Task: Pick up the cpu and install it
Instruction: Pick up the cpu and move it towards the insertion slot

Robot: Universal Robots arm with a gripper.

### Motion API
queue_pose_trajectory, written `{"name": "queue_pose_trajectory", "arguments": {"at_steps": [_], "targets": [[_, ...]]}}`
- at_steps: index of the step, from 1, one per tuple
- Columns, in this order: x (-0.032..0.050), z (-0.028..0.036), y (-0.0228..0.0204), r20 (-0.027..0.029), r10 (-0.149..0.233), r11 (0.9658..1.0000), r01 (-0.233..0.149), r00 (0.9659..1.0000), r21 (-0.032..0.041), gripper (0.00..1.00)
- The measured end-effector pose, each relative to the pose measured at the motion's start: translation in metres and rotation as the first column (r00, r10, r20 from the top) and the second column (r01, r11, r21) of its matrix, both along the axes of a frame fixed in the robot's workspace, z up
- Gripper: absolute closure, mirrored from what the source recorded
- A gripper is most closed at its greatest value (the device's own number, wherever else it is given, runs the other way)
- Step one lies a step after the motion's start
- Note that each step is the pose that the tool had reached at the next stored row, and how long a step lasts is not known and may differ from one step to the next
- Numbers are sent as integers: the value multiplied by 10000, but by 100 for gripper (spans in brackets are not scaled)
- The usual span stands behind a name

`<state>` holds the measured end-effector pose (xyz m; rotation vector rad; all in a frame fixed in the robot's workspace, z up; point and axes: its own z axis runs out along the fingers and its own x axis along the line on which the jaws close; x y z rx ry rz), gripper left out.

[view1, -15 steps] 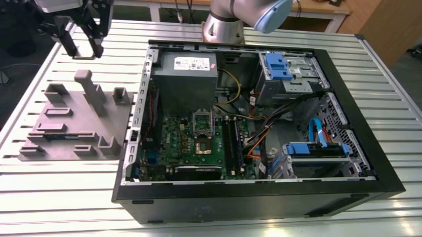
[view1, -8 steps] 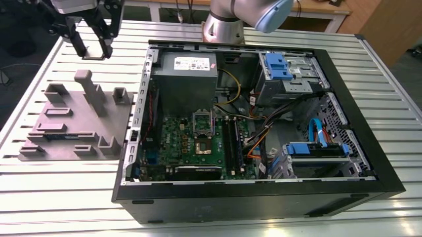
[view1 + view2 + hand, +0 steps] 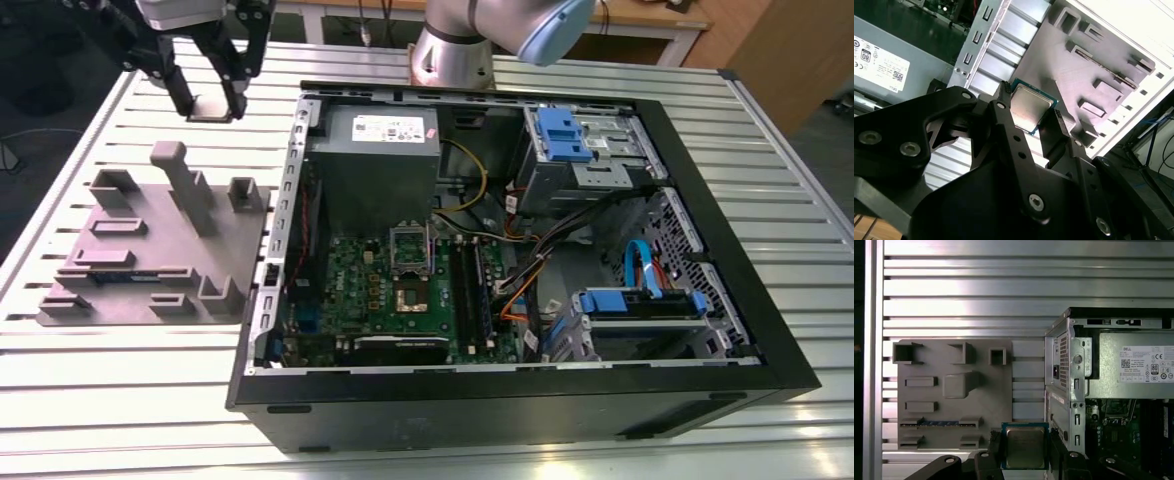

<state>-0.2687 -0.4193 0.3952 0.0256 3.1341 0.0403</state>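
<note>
The cpu (image 3: 210, 107) is a small flat square chip with a silver top and a thin rim. My gripper (image 3: 207, 104) is shut on it, one black finger on each of two opposite edges. It hangs in the air above the slatted table, outside the computer case's (image 3: 267, 330) far corner at the exterior view's left. Both wrist views show the cpu (image 3: 1029, 111) (image 3: 1025, 446) close up between the fingers (image 3: 1004, 125). The motherboard's socket (image 3: 407, 292) lies inside the case, well away from the gripper, with its metal frame (image 3: 407, 247) lifted.
A grey fixture plate (image 3: 147, 255) with raised posts lies on the table at the exterior view's left of the case. A grey power supply (image 3: 380, 135) sits in the case's far corner. Drive bays with blue tabs (image 3: 574, 135) and cables fill the case's other side. The arm's base (image 3: 454, 55) stands behind.
</note>
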Motion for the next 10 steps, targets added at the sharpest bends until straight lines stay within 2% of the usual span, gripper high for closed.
{"name": "queue_pose_trajectory", "arguments": {"at_steps": [3,7,10], "targets": [[54,-2,-2,1,0,10000,0,10000,0,53],[74,-13,-51,1,-3,10000,3,10000,1,53],[98,-15,-56,0,-2,10000,2,10000,0,53]]}}
